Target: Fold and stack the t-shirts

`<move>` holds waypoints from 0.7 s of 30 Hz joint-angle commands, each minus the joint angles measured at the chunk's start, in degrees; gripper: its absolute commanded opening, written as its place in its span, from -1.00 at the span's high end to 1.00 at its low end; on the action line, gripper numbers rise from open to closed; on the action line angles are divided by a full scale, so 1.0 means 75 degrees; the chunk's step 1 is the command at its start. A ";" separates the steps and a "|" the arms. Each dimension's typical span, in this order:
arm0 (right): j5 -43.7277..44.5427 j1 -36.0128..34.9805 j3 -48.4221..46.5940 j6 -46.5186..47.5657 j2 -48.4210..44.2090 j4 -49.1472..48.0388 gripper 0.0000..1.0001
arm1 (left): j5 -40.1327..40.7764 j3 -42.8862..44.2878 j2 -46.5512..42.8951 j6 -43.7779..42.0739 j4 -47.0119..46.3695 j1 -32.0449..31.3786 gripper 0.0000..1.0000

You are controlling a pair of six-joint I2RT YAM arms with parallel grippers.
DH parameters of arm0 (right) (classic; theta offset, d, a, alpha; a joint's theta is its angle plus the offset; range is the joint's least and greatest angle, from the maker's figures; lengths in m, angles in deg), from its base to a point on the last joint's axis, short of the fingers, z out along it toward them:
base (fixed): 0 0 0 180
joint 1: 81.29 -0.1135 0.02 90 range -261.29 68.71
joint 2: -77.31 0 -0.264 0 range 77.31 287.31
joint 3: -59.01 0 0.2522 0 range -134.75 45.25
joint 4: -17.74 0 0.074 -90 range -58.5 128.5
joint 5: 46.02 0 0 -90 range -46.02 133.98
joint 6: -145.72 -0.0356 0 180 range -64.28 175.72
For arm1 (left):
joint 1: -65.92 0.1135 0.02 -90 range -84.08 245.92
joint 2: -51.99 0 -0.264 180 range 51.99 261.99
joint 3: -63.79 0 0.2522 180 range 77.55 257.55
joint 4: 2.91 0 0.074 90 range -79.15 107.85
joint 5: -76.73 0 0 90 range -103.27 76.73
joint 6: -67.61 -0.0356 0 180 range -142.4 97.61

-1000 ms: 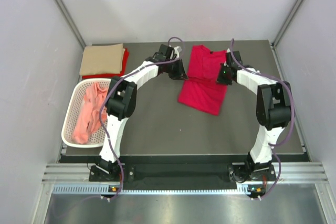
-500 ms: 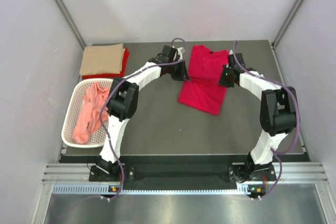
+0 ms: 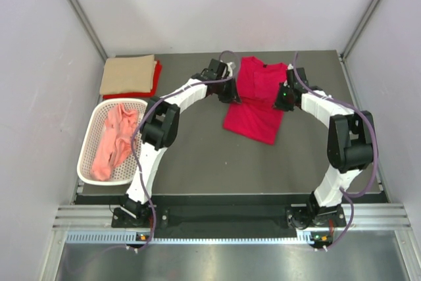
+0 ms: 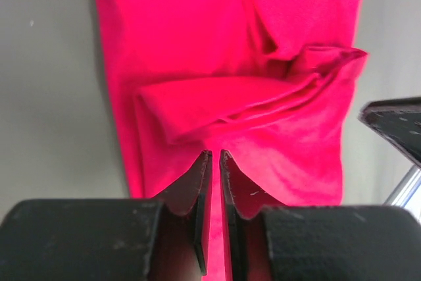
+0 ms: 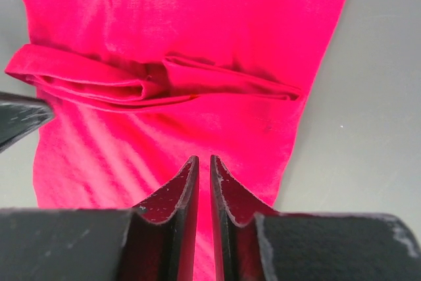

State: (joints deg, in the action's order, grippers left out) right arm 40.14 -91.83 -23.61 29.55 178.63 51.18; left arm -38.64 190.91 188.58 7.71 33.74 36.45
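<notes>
A bright crimson t-shirt (image 3: 255,104) lies flat at the table's back centre, neck toward the far edge, with a bunched crosswise fold (image 4: 250,93) across its middle. My left gripper (image 3: 231,93) is at its left edge and my right gripper (image 3: 281,97) at its right edge. In the left wrist view the left gripper (image 4: 215,154) hovers over the red cloth (image 4: 197,24), its jaws nearly together with only a thin slit and nothing pinched. The right gripper (image 5: 204,159) stands the same way over the shirt (image 5: 191,24), short of the fold (image 5: 151,83).
A folded tan t-shirt (image 3: 128,74) lies on a folded red one (image 3: 156,80) at the back left. A white mesh basket (image 3: 87,162) at the left holds a crumpled salmon pink t-shirt (image 3: 112,139). Grey walls close in on both sides.
The left gripper has slid right onto the crimson shirt's left edge. The right arm has shifted slightly, its gripper staying at the shirt's right edge. The shirt has not moved.
</notes>
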 commanded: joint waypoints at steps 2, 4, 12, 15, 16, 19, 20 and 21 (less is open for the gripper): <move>-0.0168 0.0070 -0.0193 -0.0084 -0.0466 -0.0234 0.74 | 0.0182 0.0389 0.0151 0.0146 0.0123 -0.0031 0.72; -0.0203 0.0094 -0.0252 -0.0108 -0.0501 -0.0257 0.74 | 0.0230 0.0424 0.0209 0.0216 -0.0005 -0.0031 0.72; -0.0215 0.0222 -0.0299 -0.0026 -0.0595 -0.0292 0.73 | 0.0253 0.1455 0.0959 0.0800 -0.1232 0.0062 0.70; -0.0145 0.0246 -0.0206 0.0033 -0.0688 -0.0234 0.70 | 0.0067 0.1630 0.1076 0.1269 -0.1564 0.0285 0.70; -0.0133 0.0246 -0.0182 0.0056 -0.0770 -0.0210 0.68 | 0.0066 0.1678 0.1065 0.1317 -0.1472 0.0332 0.69; -0.0261 0.0258 0.0028 0.0068 -0.0992 -0.0012 0.59 | 0.0580 0.1434 0.0424 0.0874 -0.0725 0.0426 0.68; -0.0343 0.0258 0.0087 0.0056 -0.1051 0.0117 0.53 | 0.0709 0.1304 0.0223 0.0698 -0.0523 0.0426 0.67; -0.0414 0.0258 0.0180 0.0056 -0.1098 0.0478 0.46 | 0.0803 0.1129 0.0001 0.0337 -0.0336 0.0426 0.66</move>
State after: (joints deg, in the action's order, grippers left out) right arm 38.39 -90.22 -23.31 29.15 174.59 51.77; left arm -35.67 200.35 196.04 14.18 28.52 38.87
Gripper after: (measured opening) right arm 0.251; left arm 0.168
